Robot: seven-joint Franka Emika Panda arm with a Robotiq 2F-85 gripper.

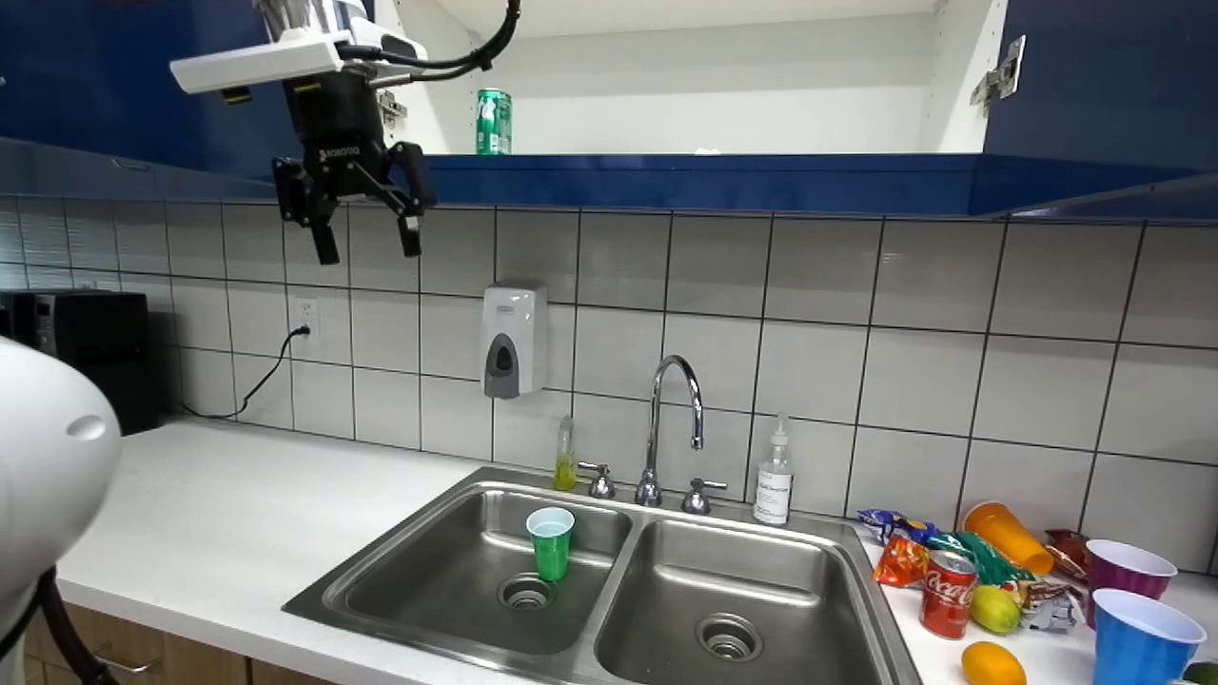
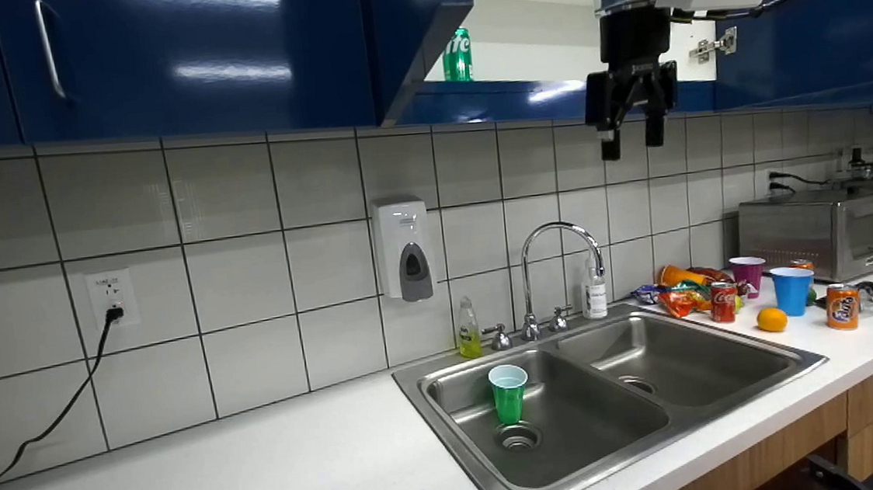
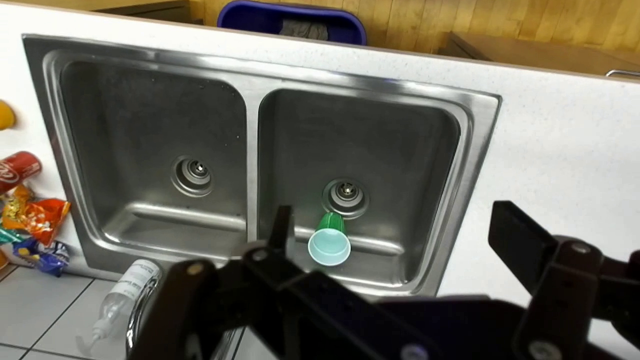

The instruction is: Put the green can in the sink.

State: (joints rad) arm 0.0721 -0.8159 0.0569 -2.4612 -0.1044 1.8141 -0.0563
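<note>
The green can (image 1: 493, 122) stands upright on the open cabinet's shelf, near its edge. It also shows in an exterior view (image 2: 457, 56) and is out of view in the wrist view. The stainless double-basin sink (image 1: 609, 597) lies in the counter below, also seen in an exterior view (image 2: 576, 429) and the wrist view (image 3: 252, 165). My gripper (image 1: 368, 245) points down, open and empty, high above the counter and in front of the cabinet. It shows open in an exterior view (image 2: 632, 142) and the wrist view (image 3: 395, 223), with nothing between its fingers.
A green cup (image 1: 550, 557) with a pale inside stands in one basin. A chrome faucet (image 1: 655, 419) rises behind the sink. Cabinet doors (image 2: 420, 36) stand open. A soap dispenser (image 1: 514, 342) hangs on the wall. Cans, cups (image 1: 1147, 636) and wrappers crowd the counter beside the sink.
</note>
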